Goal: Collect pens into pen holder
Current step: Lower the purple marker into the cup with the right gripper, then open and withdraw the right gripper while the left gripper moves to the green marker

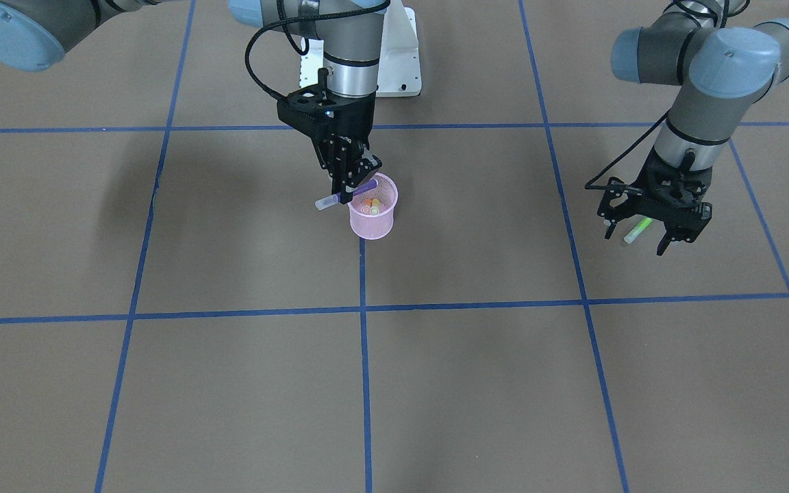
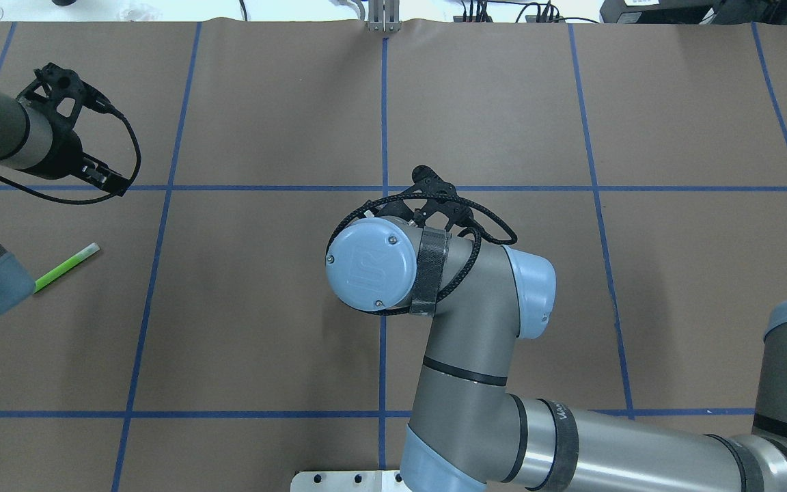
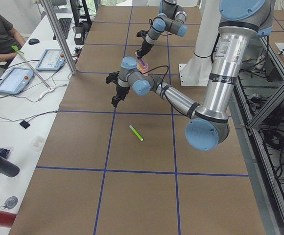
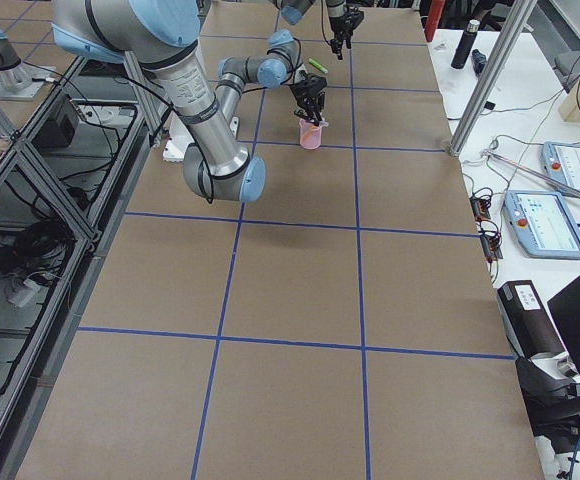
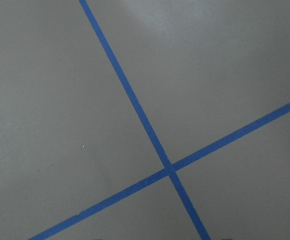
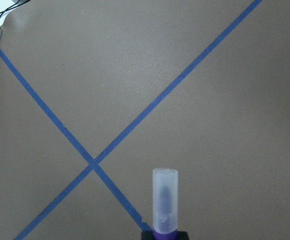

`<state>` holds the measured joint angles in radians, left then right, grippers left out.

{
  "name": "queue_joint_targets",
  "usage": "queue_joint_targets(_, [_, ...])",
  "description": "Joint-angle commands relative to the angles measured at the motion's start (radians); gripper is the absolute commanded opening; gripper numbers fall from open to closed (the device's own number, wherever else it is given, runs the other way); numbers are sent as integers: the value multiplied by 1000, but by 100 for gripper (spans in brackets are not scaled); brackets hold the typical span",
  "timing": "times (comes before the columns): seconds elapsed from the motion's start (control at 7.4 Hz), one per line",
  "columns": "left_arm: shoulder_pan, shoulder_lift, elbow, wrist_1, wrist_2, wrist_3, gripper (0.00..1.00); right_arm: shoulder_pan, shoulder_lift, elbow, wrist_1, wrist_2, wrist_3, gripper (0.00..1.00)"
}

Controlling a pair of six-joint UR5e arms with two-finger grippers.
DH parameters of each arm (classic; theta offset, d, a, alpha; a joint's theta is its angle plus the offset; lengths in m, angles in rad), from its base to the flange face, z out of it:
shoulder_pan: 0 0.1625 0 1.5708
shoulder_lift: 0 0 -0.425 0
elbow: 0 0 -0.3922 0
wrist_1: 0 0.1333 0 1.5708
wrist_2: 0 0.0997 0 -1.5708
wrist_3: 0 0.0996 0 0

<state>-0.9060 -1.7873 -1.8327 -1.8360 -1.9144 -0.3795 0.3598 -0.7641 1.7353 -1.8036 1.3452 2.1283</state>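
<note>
The pink mesh pen holder [image 1: 373, 211] stands near the table's middle, with an orange pen [image 1: 366, 203] and a yellow pen [image 1: 374, 206] inside. My right gripper [image 1: 348, 196] is shut on the purple pen [image 1: 345, 194], holding it roughly level just over the holder's rim, pale cap pointing outward. The purple pen's cap also shows in the right wrist view [image 6: 165, 205]. The green pen [image 2: 65, 268] lies flat on the table on my left side. My left gripper [image 1: 635, 243] is open and empty, raised above the table and apart from the green pen. In the overhead view my right arm hides the holder.
The white robot base [image 1: 398, 61] stands behind the holder. Blue tape lines [image 5: 155, 140] cross the brown table. An operators' desk with tablets [image 3: 14, 78] and a seated person [image 3: 0, 29] is beyond the table's far edge.
</note>
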Motion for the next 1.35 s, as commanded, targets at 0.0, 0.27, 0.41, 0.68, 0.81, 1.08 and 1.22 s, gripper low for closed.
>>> queue_joint_targets(0.0, [-1,3,7,-2,0,28,84,-1,3,-3,1,0,-1,64])
queue_joint_targets(0.27, [-1,11,6,-2,-2,51,83,-2,5,6,0,0,-11,74])
queue_joint_targets(0.41, [-11,29,6,0,-3,148,83,1,-4,33,0,2,-30,97])
queue_joint_targets(0.68, [-18,66,21,21,-69,266,83,31,-94,155,-5,9,-140,100])
queue_joint_targets(0.81, [-21,75,21,73,-110,331,82,63,-166,230,-2,49,-234,100])
queue_joint_targets(1.08, [-24,71,23,209,-152,367,82,169,-297,329,3,208,-432,100])
queue_joint_targets(1.22, [-24,78,59,211,-179,369,82,233,-343,352,3,294,-534,100])
